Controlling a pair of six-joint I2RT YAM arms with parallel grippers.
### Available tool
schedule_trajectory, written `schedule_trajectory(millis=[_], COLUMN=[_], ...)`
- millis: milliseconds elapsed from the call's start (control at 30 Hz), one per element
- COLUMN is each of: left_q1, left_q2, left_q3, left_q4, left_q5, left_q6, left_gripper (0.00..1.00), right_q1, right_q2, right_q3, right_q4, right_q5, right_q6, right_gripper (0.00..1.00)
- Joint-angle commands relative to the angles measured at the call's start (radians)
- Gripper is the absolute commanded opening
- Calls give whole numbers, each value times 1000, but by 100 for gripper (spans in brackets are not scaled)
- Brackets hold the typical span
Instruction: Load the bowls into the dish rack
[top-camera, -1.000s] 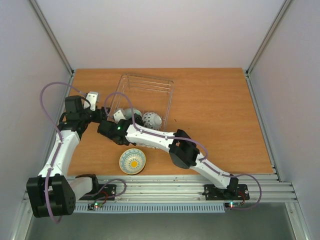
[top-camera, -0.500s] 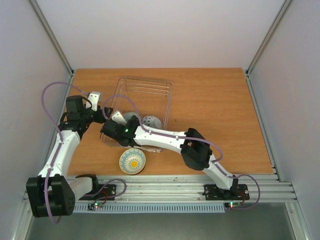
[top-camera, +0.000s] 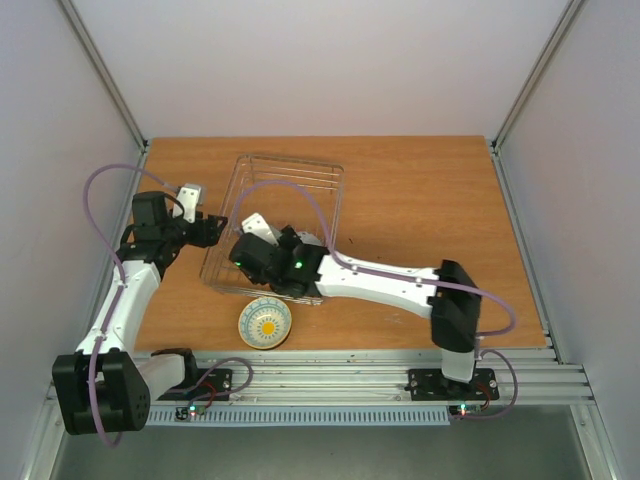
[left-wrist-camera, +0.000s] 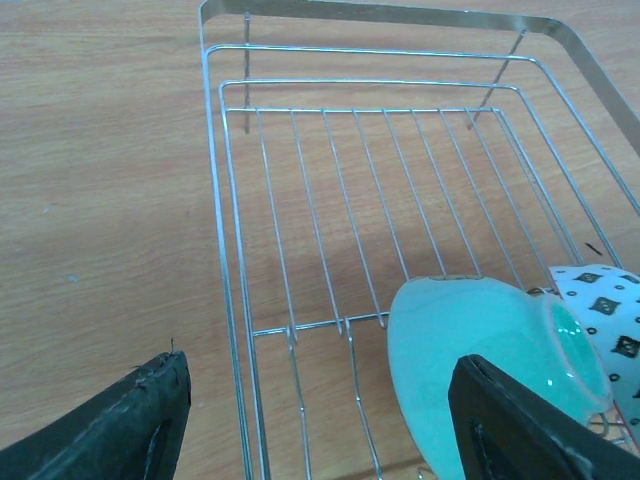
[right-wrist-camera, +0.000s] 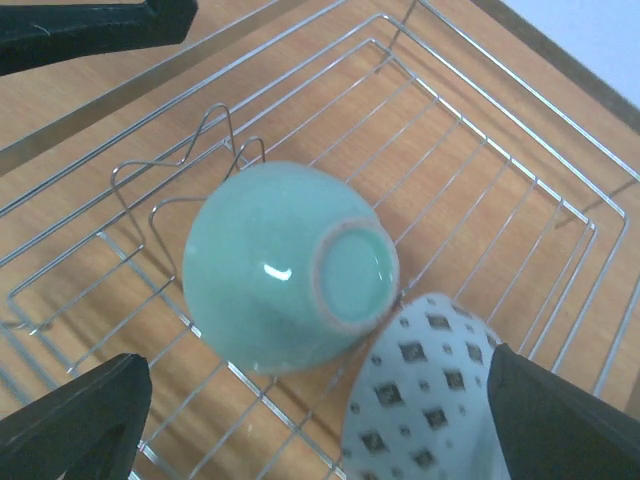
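- within the last second the right arm has lifted up from the bowls in the dish rack (top-camera: 300, 165). its jaws (right-wrist-camera: 315, 365) now hang spread wide and empty, so i judge the mint green bowl (right-wrist-camera: 270, 265) as delivered.
- that bowl rests foot-up on the prongs at the rack's near end, close against the white speckled bowl (right-wrist-camera: 420, 400). both lie below the right jaws, between them and untouched.
- the left jaws (left-wrist-camera: 320, 365), released, seem to straddle the rack's left wall, gripping nothing.
- the yellow bowl (top-camera: 265, 322) sits on the desk (top-camera: 430, 200) just near of the rack, not yet loaded.
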Motion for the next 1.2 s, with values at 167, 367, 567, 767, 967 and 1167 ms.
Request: schedule_trajectory(millis=[167, 367, 567, 767, 967, 1167], left_q1=[-4, -3, -3, -3, -4, -4], left_q2=[-13, -26, -21, -12, -5, 2], left_q3=[3, -2, -3, -3, -4, -3], left_q4=[0, -11, -9, -9, -6, -3], left_q5=[187, 231, 244, 245, 245, 245], left_q6=[38, 56, 61, 64, 64, 63], left_gripper=[72, 71, 71, 71, 71, 71], right_q1=[8, 7, 10, 10, 24, 99], right_q2=[-262, -324, -309, -275, -290, -312], right_q3=[-253, -374, -440, -450, -455, -410], right_q4=[-20, -61, -44, -11, -11, -54], right_q5=[-230, -406, -472, -504, -470, -397], right_q6=[70, 130, 165, 177, 220, 221], right_gripper=[70, 47, 40, 38, 32, 29])
